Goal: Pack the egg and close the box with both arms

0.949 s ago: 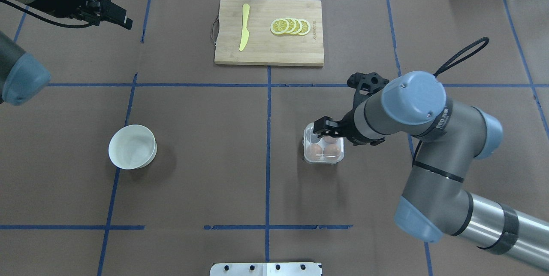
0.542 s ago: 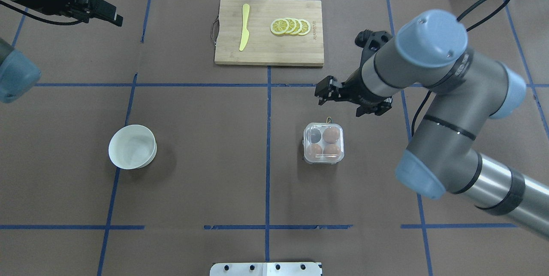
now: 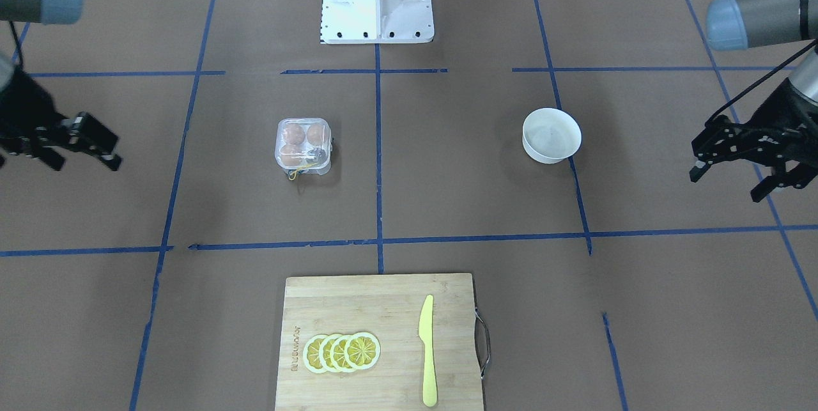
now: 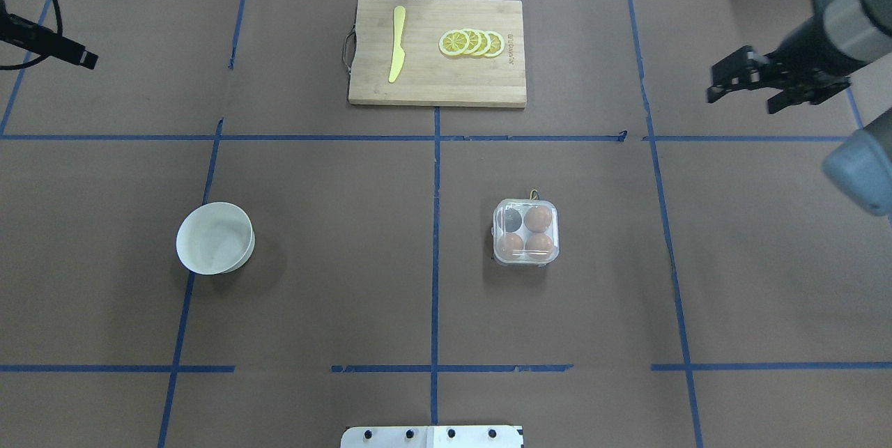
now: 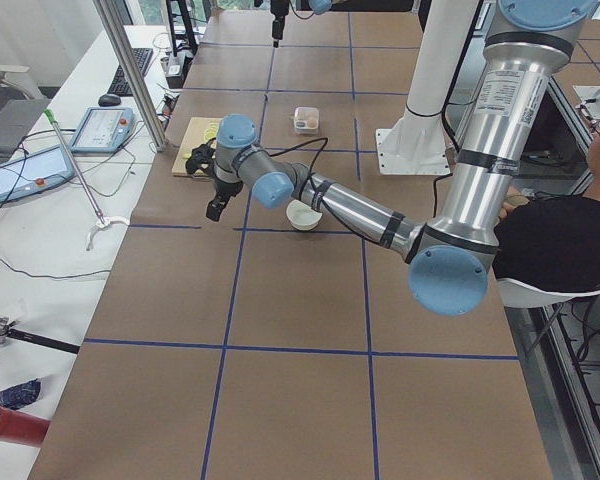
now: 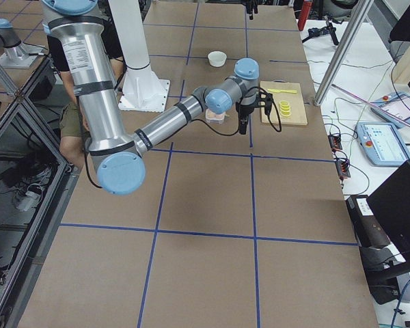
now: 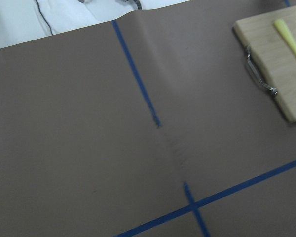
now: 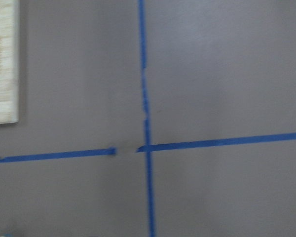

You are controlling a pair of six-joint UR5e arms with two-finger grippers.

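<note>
Ideally, left gripper (image 3: pixel 728 174) and right gripper (image 4: pixel 742 93), jaws apart, park wide of the seemingly shut box (image 4: pixel 525 242) right of centre.

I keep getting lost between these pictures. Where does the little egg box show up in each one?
Front-facing: egg box left of centre.
Overhead: egg box right of centre.
Left side: egg box far off, top middle.
Right side: egg box upper middle.
Left wrist: not in it.
Right wrist: not in it.
Shared landmark: the wooden cutting board, at least partly in every view.
</note>
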